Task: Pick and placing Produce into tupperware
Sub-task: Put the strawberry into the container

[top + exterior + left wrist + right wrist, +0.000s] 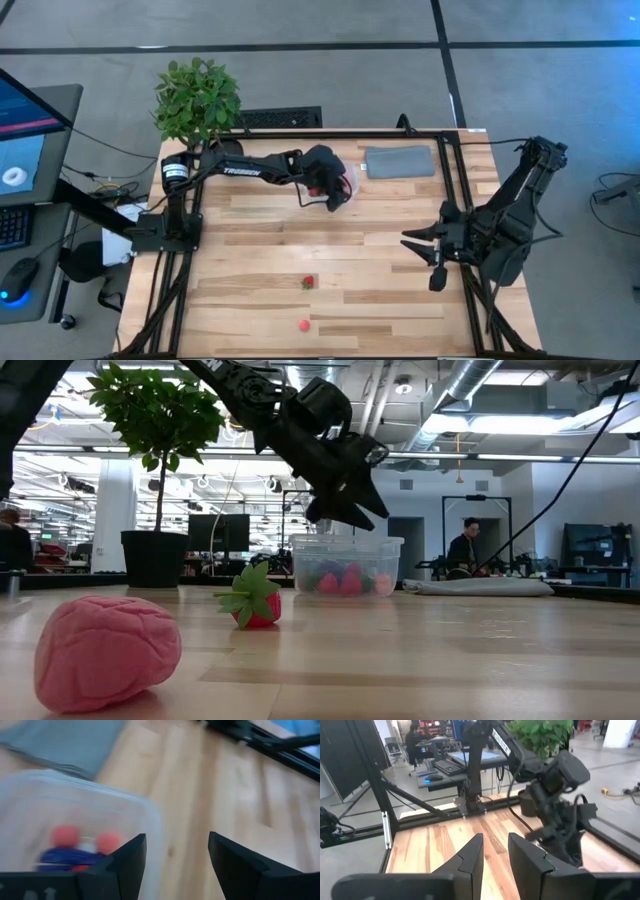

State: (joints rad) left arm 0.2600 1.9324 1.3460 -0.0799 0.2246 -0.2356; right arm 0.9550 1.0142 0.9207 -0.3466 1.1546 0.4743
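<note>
Wooden table (400,240): our left gripper (335,197) hangs over the plastic box (345,565), fingers parted and empty, a release step; next we fetch the strawberry (308,283); right gripper (437,262) waits partly open.

Looks like a robotics lab in an open-plan office: exposed ceiling ducts (470,385), rows of monitors (222,532), concrete floor (300,70). A person (465,547) sits at a workstation out back (another desk with keyboard (447,767) nearby).
</note>
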